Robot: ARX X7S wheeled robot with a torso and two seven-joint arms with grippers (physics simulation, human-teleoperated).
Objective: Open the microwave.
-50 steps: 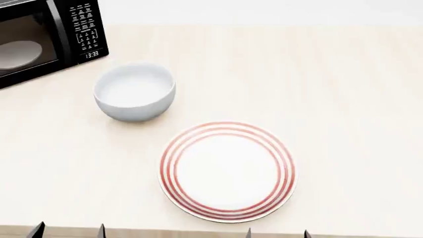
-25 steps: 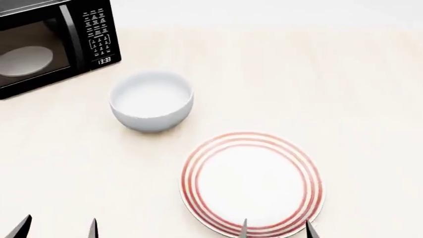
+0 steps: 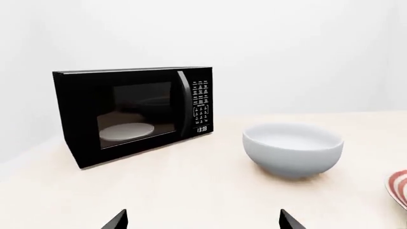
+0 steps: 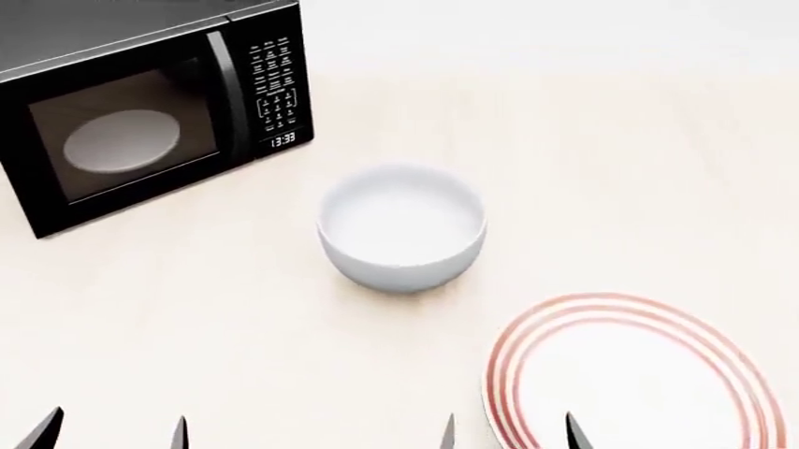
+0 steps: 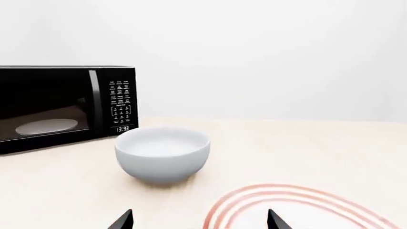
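On the tabletop [image 4: 649,140] the microwave [image 4: 138,112] stands far left. The bowl [image 4: 402,224] sits right of and nearer than it; the plate [image 4: 637,374] lies nearest, rightmost.

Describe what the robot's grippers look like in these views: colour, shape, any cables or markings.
Only fingertips show. The left gripper and right gripper each appear as two thin, dark, nearly black, pointed blades at the head view's bottom edge. The wrist views show the same dark wedge tips. No cables, markings or arm links are visible in any view.
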